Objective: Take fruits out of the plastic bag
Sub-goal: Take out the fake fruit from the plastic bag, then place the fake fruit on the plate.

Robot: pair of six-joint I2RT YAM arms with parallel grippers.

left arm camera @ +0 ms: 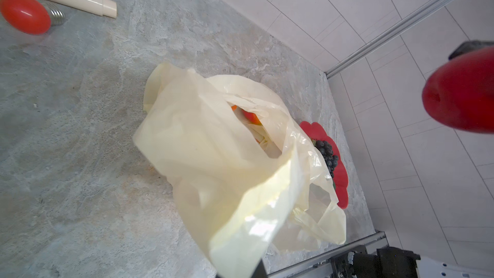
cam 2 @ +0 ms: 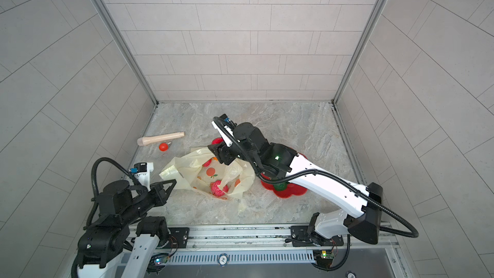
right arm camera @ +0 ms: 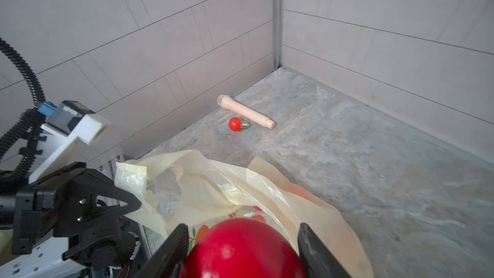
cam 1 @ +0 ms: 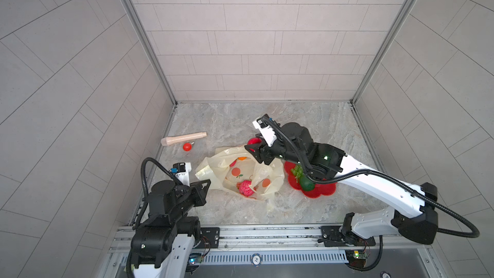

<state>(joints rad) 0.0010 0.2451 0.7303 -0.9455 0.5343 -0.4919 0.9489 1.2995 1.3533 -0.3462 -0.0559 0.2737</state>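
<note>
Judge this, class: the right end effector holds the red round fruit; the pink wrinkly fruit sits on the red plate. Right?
No: the pink wrinkly fruit lies in the plastic bag, not on the red plate; both top views show it.

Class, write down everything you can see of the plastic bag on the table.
The plastic bag is thin, crinkly, pale-yellow translucent film printed with orange fruits. It lies crumpled on the grey table, mouth gaping upward, with the pink wrinkly fruit showing inside. The shut left hand pinches one edge. The red plate lies close beside it.
</note>
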